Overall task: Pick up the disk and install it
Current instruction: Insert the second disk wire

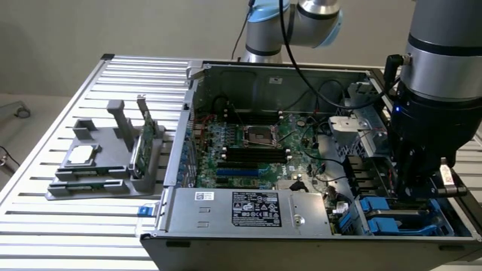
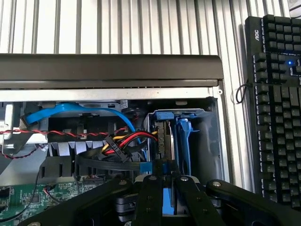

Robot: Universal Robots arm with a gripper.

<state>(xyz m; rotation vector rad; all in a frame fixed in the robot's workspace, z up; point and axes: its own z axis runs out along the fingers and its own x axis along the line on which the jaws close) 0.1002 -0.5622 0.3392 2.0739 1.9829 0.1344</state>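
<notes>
Black pincer (image 2: 163, 188) links fill the near edge of the wrist view, the fingers drawn close on a blue piece of the disk (image 2: 170, 200) carrier between them. Just beyond, the disk stands on edge in the blue-framed bay (image 2: 184, 136) at the case's corner, close beside a bundle of red, yellow and black cables (image 2: 127, 141); wide free room remains between it and the bay wall on the right. A blue flat cable (image 2: 80, 110) arcs across the dark bay further along.

From the exterior view, the arm (image 1: 437, 101) hangs over the near right corner of the open case (image 1: 226, 226), above blue carriers (image 1: 391, 217). Inside lie a power supply (image 1: 249, 209) near and a motherboard (image 1: 256, 147) further in. Left, on the slatted counter (image 1: 45, 226), a grey holder (image 1: 105, 169) carries a chip and an upright green card. A keyboard (image 2: 277, 108) lies outside the case.
</notes>
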